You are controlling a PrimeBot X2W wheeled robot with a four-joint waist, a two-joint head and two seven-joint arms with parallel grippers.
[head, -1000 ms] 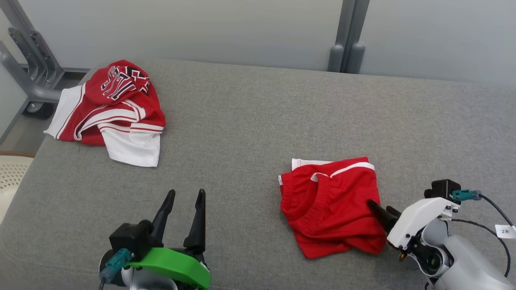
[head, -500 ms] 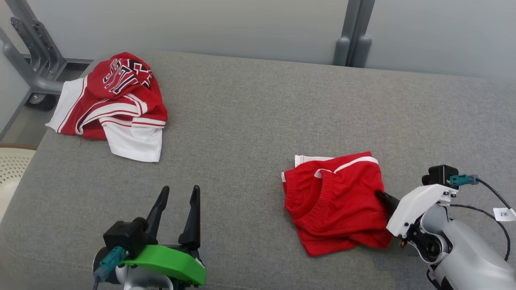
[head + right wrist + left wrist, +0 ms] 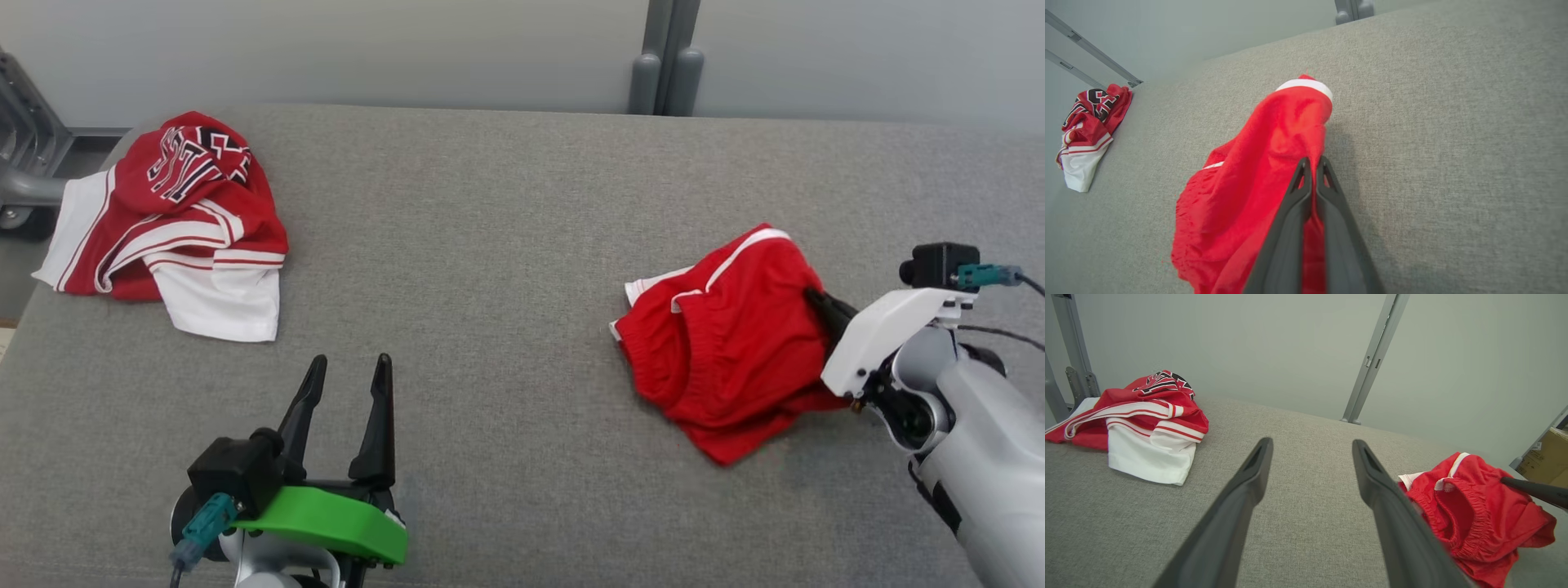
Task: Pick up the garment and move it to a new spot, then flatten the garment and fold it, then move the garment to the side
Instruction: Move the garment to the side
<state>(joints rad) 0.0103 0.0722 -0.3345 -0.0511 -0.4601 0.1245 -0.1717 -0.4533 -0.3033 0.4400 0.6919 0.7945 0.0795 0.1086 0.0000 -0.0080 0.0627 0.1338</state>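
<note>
1. The red shorts [image 3: 727, 359] lie bunched on the right part of the grey fabric surface [image 3: 490, 245]. White trim runs along their far edge, and the gathered elastic waistband opens toward the robot's left.
2. The right gripper [image 3: 816, 298] comes in at the shorts' right edge with its two dark fingers [image 3: 1298, 204] pressed together. In the right wrist view, red cloth is pinched between them.
3. From that pinch the cloth rises as a ridge toward a white-trimmed corner. The near corner of the shorts rests on the surface.
4. The left gripper [image 3: 349, 363] sits over the near left part of the surface. Its fingers are spread apart with nothing between them, and it is well apart from the shorts.
5. A crumpled red-and-white jersey [image 3: 175, 212] with black lettering lies at the far left corner, partly over the surface's edge and well apart from the shorts.
6. A grey post [image 3: 663, 57] stands behind the surface against a pale wall.
</note>
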